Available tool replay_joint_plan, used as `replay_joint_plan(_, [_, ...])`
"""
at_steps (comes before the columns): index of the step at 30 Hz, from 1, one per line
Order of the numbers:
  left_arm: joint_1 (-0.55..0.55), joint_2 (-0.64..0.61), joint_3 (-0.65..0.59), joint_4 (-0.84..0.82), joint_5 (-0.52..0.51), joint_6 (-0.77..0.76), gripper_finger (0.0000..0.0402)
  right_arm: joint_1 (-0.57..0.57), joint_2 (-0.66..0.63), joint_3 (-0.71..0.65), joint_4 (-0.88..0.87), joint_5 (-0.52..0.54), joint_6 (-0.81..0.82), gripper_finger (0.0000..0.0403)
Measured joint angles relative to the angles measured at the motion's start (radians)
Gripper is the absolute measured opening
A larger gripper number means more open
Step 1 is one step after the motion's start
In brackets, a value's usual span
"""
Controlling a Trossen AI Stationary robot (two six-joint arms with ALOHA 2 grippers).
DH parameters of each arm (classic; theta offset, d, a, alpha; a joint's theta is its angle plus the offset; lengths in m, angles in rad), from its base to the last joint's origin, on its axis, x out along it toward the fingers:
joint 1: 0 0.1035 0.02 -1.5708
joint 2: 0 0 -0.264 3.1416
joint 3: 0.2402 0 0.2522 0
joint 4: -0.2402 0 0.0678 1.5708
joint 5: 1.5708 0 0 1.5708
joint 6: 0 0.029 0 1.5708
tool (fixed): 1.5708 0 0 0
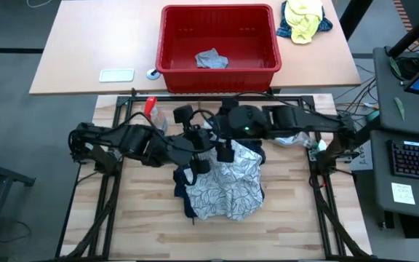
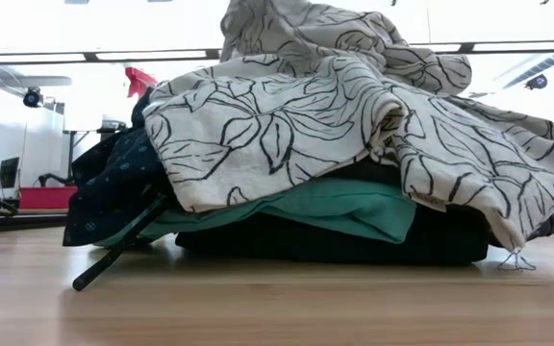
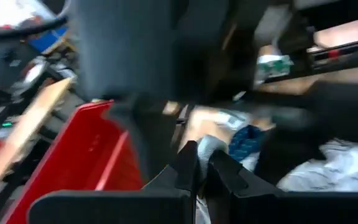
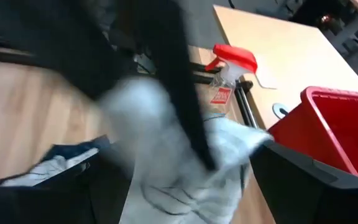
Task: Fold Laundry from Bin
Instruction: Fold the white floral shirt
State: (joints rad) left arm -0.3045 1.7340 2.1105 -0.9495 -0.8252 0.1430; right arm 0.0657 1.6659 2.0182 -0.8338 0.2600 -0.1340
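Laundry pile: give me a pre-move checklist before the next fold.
1. Leaf-print cloth on top of the pile: ok.
2. Pile on the wooden table, clear of its edges: ok.
3. Turquoise garment and black one stacked flat underneath: ok.
4. Bin emptied: not ok, a light grey garment lies inside.
5. Left gripper free: shut; holding anything, cannot tell.
6. Right gripper free of cloth: cannot tell, its wrist view is blurred.

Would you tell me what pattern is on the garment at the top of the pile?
The top garment is white with black outlined leaves, clearest in the low view.
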Motion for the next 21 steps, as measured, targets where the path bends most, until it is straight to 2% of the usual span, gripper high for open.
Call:
replay_joint_plan(3, [-0.005, 0.000, 0.000, 0.000, 0.045, -0.011, 0.0000, -0.016, 0.019, 0.000, 0.005, -0.007, -0.037, 0.0273])
replay_joint_plan(6, [-0.007, 0.000, 0.000, -0.013, 0.058, -0.014, 0.0000, -0.019, 0.027, -0.001, 0.005, -0.011, -0.082, 0.0224])
replay_joint_plan(8, [-0.006, -0.001, 0.000, -0.020, 0.058, -0.014, 0.0000, -0.019, 0.027, -0.001, 0.003, -0.045, -0.105, 0.0172])
replay_joint_plan(12, [-0.007, -0.001, 0.000, -0.038, 0.056, -0.041, 0.0000, -0.019, 0.015, -0.002, -0.005, -0.189, -0.119, 0.0040])
replay_joint_plan(16, [-0.009, -0.003, 0.020, -0.084, 0.064, -0.048, 0.0004, -0.015, -0.024, 0.018, -0.048, -0.236, -0.097, 0.0013])
replay_joint_plan(21, [-0.009, -0.019, 0.062, -0.167, 0.083, -0.023, 0.0043, -0.016, -0.111, 0.023, -0.110, -0.231, -0.069, 0.0010])
